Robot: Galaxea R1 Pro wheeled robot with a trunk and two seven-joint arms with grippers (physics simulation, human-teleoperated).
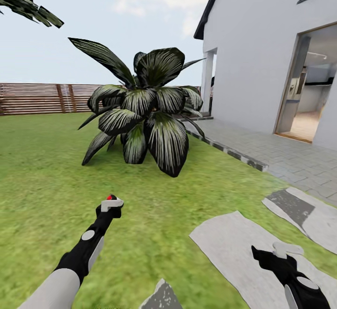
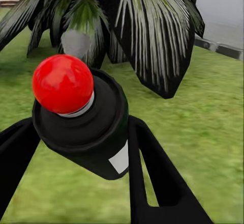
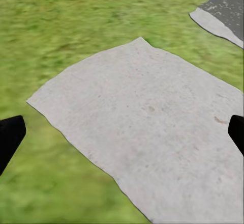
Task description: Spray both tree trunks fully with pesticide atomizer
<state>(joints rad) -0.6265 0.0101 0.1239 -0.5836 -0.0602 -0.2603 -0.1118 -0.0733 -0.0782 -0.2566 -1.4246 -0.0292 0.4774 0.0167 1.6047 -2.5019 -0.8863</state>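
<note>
Above the grass [image 1: 42, 168]: left gripper [image 1: 110, 204] clamps pesticide atomizer [image 2: 84, 117]
Right gripper [image 1: 276, 253]: spread wide over paving slab [image 3: 147, 132]

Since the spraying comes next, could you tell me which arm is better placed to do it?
Left. The left gripper already holds the pesticide atomizer, red tip forward, facing a broad-leaved plant. The right gripper is open and empty over a grey paving slab.

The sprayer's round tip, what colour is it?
Bright red, atop the black pesticide atomizer; clearest in the left wrist view.
</note>
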